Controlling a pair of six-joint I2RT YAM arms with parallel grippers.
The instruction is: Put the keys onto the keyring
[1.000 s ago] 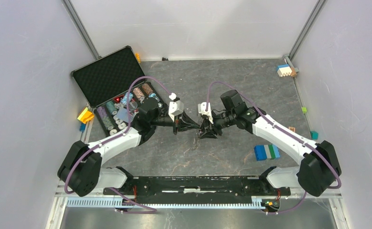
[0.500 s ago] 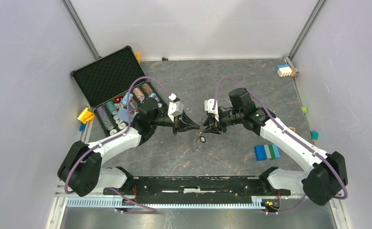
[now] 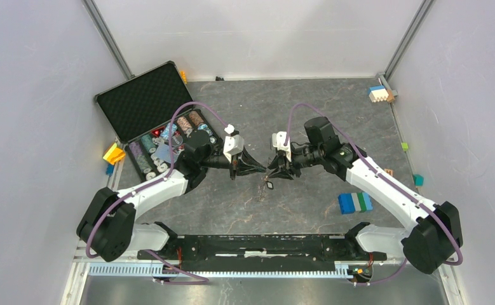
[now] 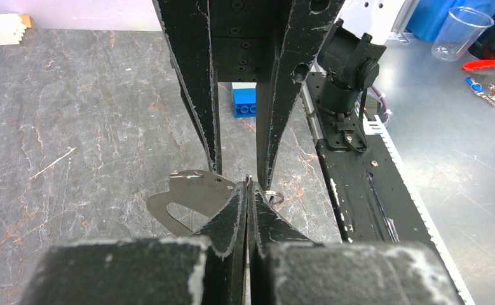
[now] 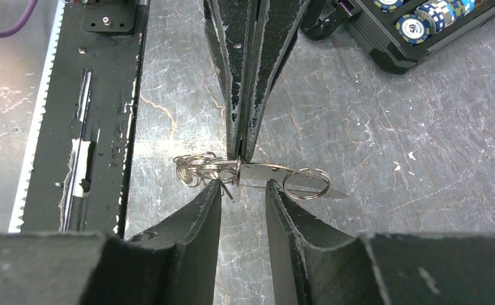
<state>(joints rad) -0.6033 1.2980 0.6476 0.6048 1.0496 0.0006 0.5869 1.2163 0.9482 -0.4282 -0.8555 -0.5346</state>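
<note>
Over the last sec. the right arm pulled back and swung out from the centre. Its wrist, which had been tipped down right over the meeting point, levelled off to face the left arm head-on. In the last half-sec. almost nothing moved, and the left arm held its pos. throughout.

The left pincer (image 5: 239,155) was clenched on the edge of the keyring (image 4: 194,189), holding it in the air above the surface (image 3: 308,114), roughly midway btwn the two arms. The right pincer (image 5: 243,187) was part-open w/ nothing gripped. Its fingertips stood either side of the left pincer's tip, just at the keyring's edge.

A split ring (image 5: 328,182) hung on the flat metal in the right wrist view, and a wire tangle (image 5: 192,170) sat on the other side of the left pincer's tip. The key itself couldn't be made out in either wrist view. A small dark thing (image 3: 267,185) dangled below the pincers in the top view and may have been the key, but it was too small to tell.

Judgement: the pull-back looked like a re-aim, not a finish — the right arm had traded a top-down reach for a square approach to the keyring. W/ the keyring steadied and the right jaws free, the threading prob. wasn't done yet. The next grab called for a fine, well-centred close, since the parts were thin and crowded together.
</note>
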